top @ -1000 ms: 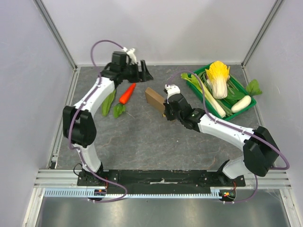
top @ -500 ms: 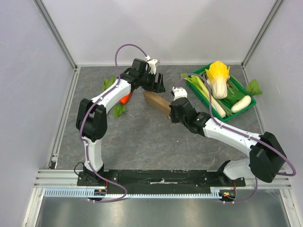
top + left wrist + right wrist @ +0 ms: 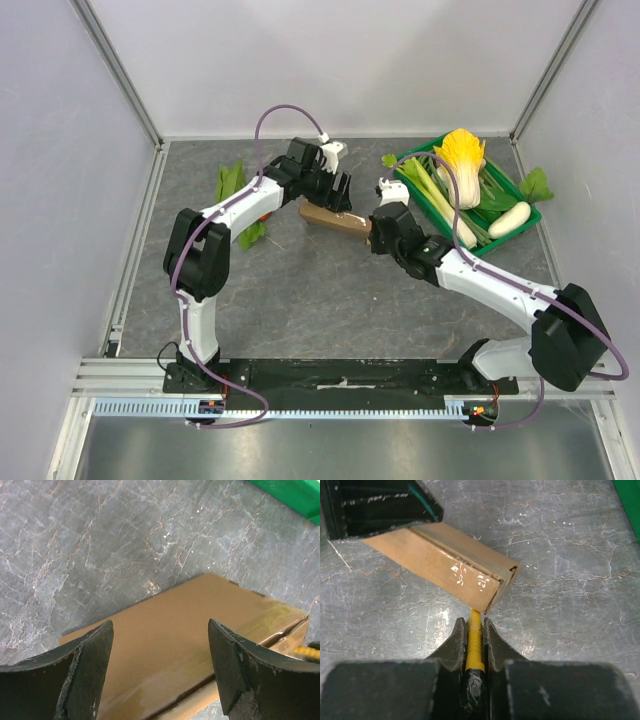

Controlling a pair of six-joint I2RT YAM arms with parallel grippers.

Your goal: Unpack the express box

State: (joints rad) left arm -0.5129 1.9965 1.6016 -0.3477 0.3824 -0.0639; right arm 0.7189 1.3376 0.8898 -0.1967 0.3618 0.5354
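Work surface: the dark grey stone-patterned table (image 3: 330,310) fills the middle of the overhead frame.
Green crate (image 3: 420,150): upper right of the overhead frame, loaded with vegetables. It is well apart from the box and not part of the job.
Loose leafy greens (image 3: 229,180): upper left of centre, beside the left arm and clear of the box.
Express box (image 3: 328,217): flat brown cardboard, just above the centre of the overhead frame, lying between the two wrists. The flap seam shows along its top face and the lid appears closed.
Box long axis: runs left to right across the overhead frame, dipping slightly toward the lower right.
Left gripper (image 3: 160,625): over the middle to right part of the box, fingers spread wide. The broad top face fills the gap between them in the left wrist view. No contact is evident.
Right gripper (image 3: 475,625): at the right end of the box, fingers pressed together on a yellow ribbed tool (image 3: 474,635).
Tool tip: it meets the box's near lower corner at the bottom centre of the right wrist view. Whether it is under or inside the flap cannot be told.
Nearer arm: both are at the box, the left above and the right end-on.
Assessment: opening is not yet achieved. The coming move likely turns on the left fingers steadying the box along its length while the tool works on the right end.
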